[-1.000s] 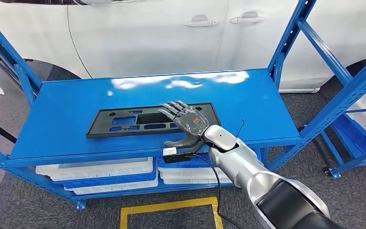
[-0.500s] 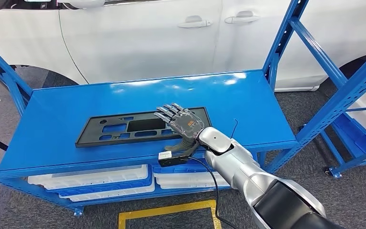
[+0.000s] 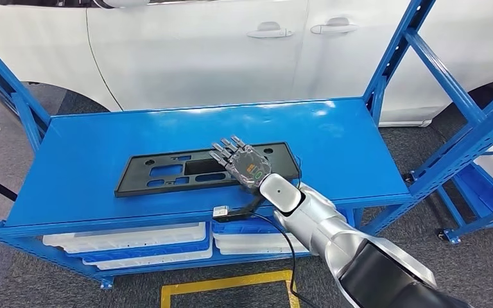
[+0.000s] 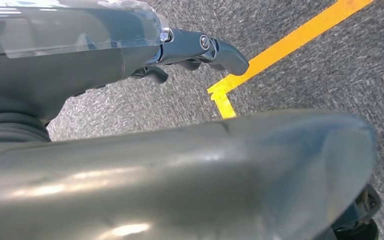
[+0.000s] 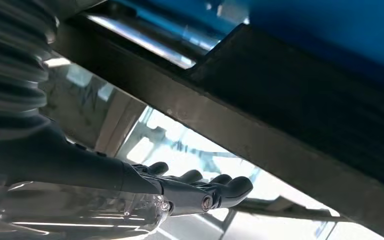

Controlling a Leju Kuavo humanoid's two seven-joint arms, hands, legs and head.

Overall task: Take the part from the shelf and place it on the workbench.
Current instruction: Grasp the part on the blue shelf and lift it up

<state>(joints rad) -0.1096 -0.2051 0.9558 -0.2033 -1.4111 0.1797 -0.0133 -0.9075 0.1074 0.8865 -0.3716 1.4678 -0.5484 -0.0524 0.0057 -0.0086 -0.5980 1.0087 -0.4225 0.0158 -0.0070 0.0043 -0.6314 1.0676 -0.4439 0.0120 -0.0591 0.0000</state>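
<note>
Now, change: our right hand (image 3: pixel 244 165) has slid further over the black part (image 3: pixel 167 172).
hand: fingers spread flat, nothing gripped yet.
task: we judge grasp pending.

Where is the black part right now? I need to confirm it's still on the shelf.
In the head view, the black part lies flat on the blue shelf, near its front edge, with the right hand over its right end.

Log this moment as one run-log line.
stage: reaching | right hand: fingers spread over black part, no grip | part: flat on blue shelf | left hand: hanging over floor
</note>
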